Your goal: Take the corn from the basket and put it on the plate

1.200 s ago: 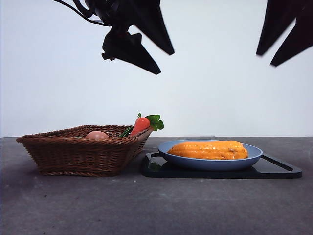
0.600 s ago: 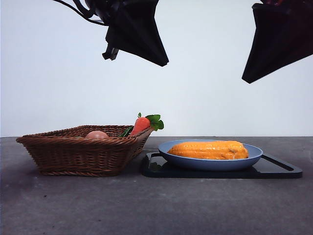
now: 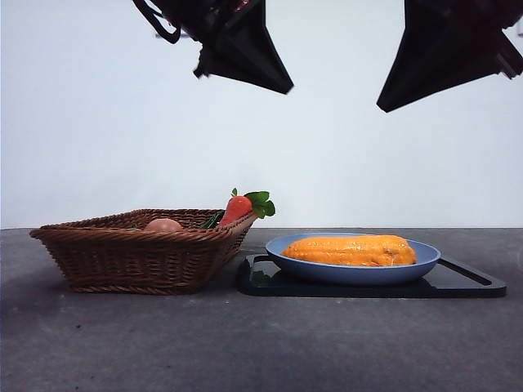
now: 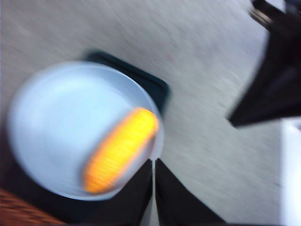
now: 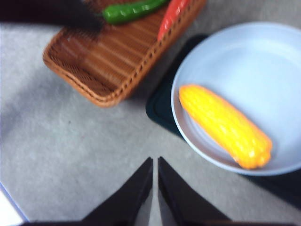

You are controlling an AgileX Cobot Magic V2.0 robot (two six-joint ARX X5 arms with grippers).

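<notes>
Corn [image 3: 350,250] lies on the light-blue plate [image 3: 425,263]. Both tools hang high above the bench, left tool [image 4: 154,165] and right tool [image 5: 154,162] each closed and empty. Plate sits on a black tray [image 3: 474,286], at 3 o'clock from the basket [image 3: 131,257].

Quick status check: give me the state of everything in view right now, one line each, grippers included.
Corn: lying flat on the plate, free.
Plate: upright on the black tray, holding the corn.
Basket: upright on the table, corn gone.
Carrot: leaning on the basket rim.
Egg: inside the basket.
Left gripper: shut, empty, raised.
Right gripper: shut, empty, raised.
</notes>
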